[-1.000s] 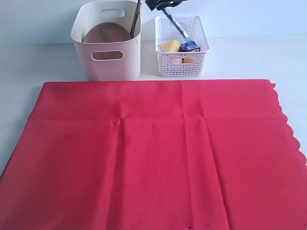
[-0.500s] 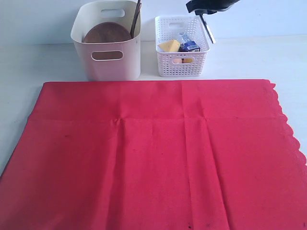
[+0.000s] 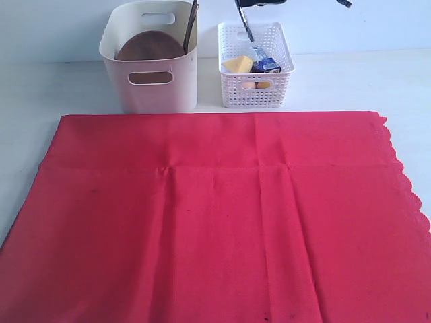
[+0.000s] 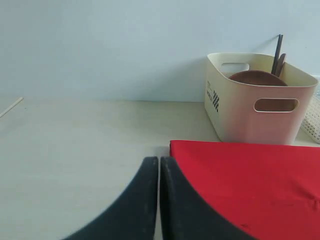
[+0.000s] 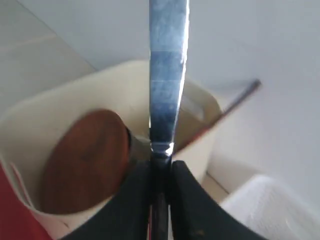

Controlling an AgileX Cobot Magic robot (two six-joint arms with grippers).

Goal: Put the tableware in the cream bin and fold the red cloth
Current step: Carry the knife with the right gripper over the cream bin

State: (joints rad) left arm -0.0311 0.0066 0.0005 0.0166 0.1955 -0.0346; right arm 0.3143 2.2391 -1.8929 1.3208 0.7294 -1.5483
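Note:
The silver table knife (image 5: 167,75) is clamped at its handle by my right gripper (image 5: 161,167), blade pointing down toward the white basket. In the exterior view the knife (image 3: 245,25) hangs from the right gripper (image 3: 259,3) at the top edge, over the back of the white basket. The cream bin (image 3: 161,94) holds the round brown plate (image 3: 149,47) and dark chopsticks (image 3: 192,23). The red cloth (image 3: 215,215) lies flat and unfolded in front. My left gripper (image 4: 159,162) is shut and empty, low beside the cloth's corner (image 4: 250,190).
A white lattice basket (image 3: 256,91) with cheese (image 3: 238,64) and other food stands just right of the cream bin. The cloth's scalloped edge (image 3: 404,175) runs along the right. Bare pale table (image 4: 75,135) lies left of the cloth.
The right gripper swung the knife to the right past the basket, then back left; the knife now hangs steeper, over the basket's back left.

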